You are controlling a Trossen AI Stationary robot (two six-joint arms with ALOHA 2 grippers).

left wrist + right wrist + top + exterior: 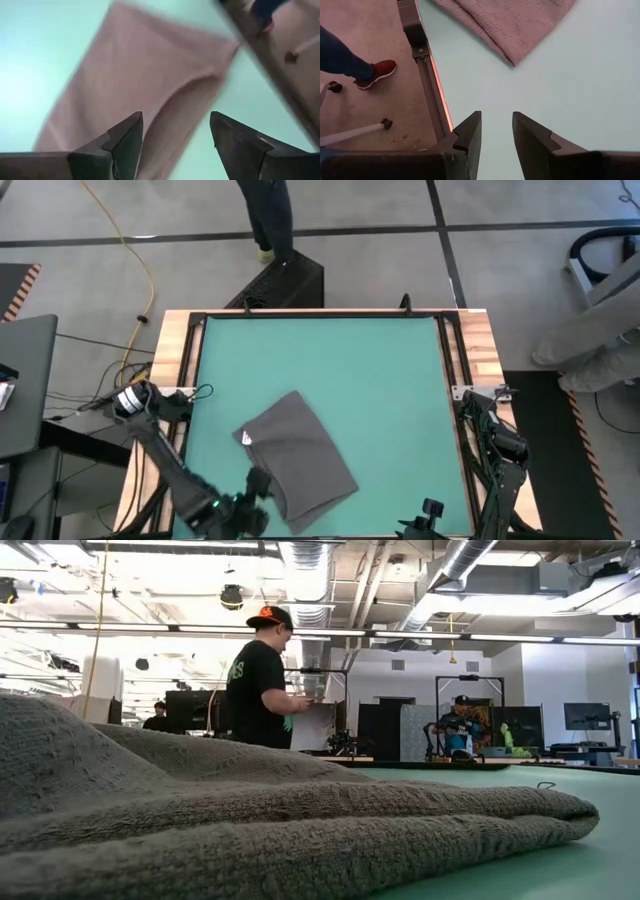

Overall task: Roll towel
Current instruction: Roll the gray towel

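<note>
The dark grey towel (298, 460) lies folded over on the green mat (330, 360), close to the table's near edge, with its small white label (247, 439) at its left corner. In the low view the towel (300, 830) fills the foreground as stacked layers. My left gripper (258, 482) hovers open above the towel's near left part; its fingers stand apart over the cloth (135, 85) without touching it. My right gripper (496, 122) waits open over bare mat at the near right, with the towel's corner (510, 25) beyond it.
Black rails (427, 75) and wooden boards (475, 340) frame the mat. A person's red shoe (377, 72) stands on the floor beside the near rail. Another person (262, 680) stands past the far edge. The mat's far third is bare.
</note>
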